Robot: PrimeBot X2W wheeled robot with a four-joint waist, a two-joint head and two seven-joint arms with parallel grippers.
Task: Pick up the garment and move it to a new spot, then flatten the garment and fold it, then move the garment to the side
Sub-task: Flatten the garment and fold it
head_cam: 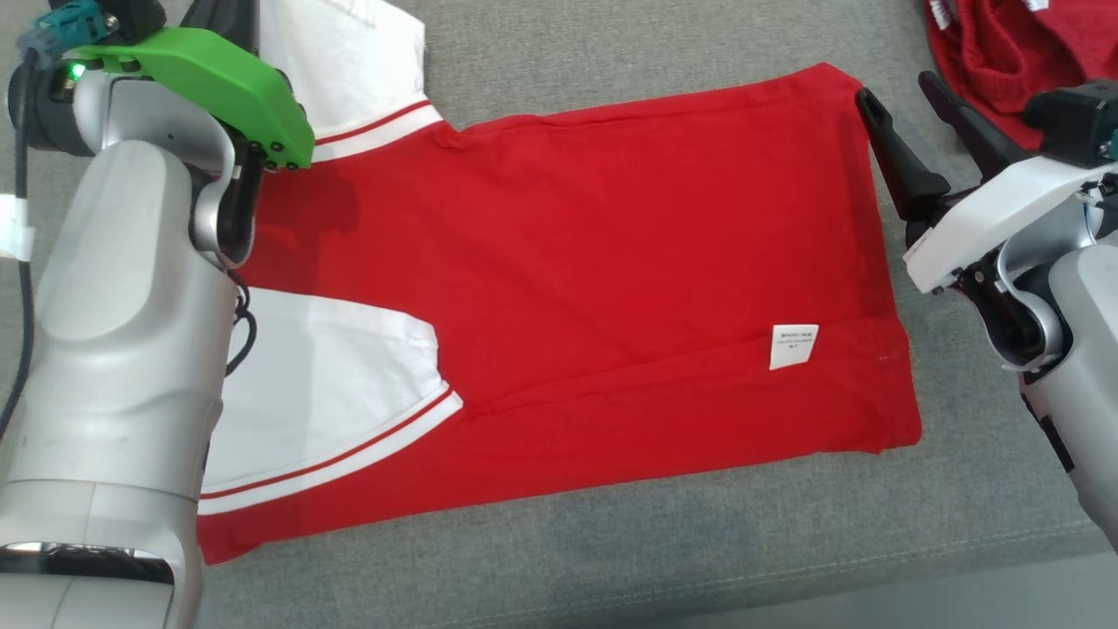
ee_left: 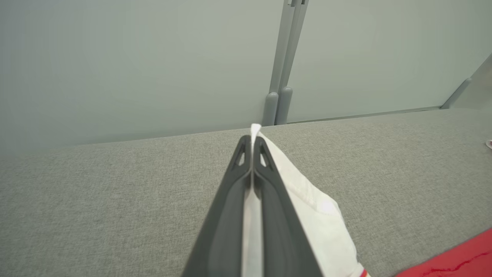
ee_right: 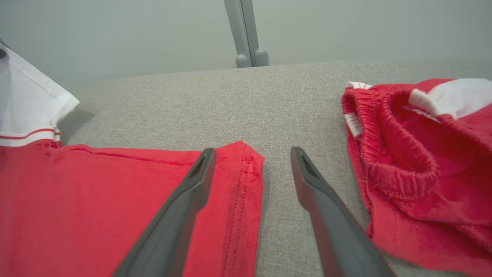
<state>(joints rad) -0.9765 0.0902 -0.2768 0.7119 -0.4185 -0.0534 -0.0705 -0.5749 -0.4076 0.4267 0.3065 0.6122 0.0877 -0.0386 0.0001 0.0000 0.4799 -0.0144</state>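
Shirt (head_cam: 611, 262) lies flat on the grey surface (head_cam: 611, 542); left gripper (ee_left: 252, 145) pinches its sleeve (ee_left: 319, 215), right gripper (ee_right: 253, 154) hangs spread over the hem corner

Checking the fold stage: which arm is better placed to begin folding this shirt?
Left, probably: the left gripper is shut on the shirt's white sleeve, while the right gripper hangs open at the hem, gripping nothing.

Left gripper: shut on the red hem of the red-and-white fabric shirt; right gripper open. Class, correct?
No: the left wrist view shows the left gripper shut on the white sleeve of the red-and-white shirt, not its red hem. The right gripper is open.
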